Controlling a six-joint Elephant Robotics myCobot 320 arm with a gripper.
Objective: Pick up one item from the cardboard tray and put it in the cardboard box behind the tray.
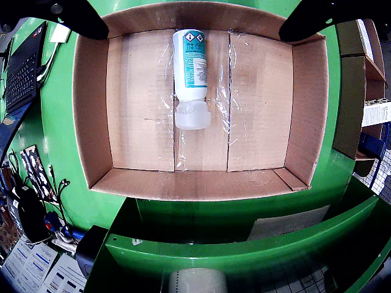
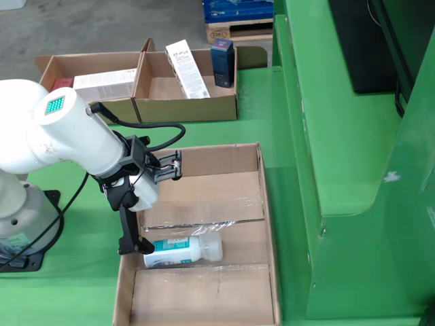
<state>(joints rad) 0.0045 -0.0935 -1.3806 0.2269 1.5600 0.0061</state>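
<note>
At the top edge of the wrist view, your gripper [image 1: 194, 15] shows two dark fingers [image 1: 79, 15] spread wide toward the upper left and upper right corners, with nothing between them. Below the gap, upper centre of that frame, a white bottle [image 1: 190, 78] with a teal label lies on its side on the floor of an open box [image 1: 91, 110], its pale cap pointing toward the bottom of the frame. Clear tape runs along the box's floor seams beside the bottle. A laptop [image 1: 21, 64] sits at the far left edge, and cables [image 1: 36, 177] and papers crowd the lower left corner.

From the fixed view, you see the gripper [image 2: 132, 231] at left of centre, hanging over the box's [image 2: 268, 224] left wall, one finger tip just beside the bottle's [image 2: 180, 250] base; whether it touches, you cannot tell. The bottle rests in the lower middle of the frame, cap toward the right. Your white arm [image 2: 61, 132] reaches in from the left edge. Across the upper left, a tray [image 2: 183, 109] with two compartments stands apart from the box on the green table [image 2: 75, 204]; it holds a red-and-white carton [image 2: 102, 85], a white carton [image 2: 187, 68] leaning up and a dark blue carton [image 2: 221, 62].
</note>
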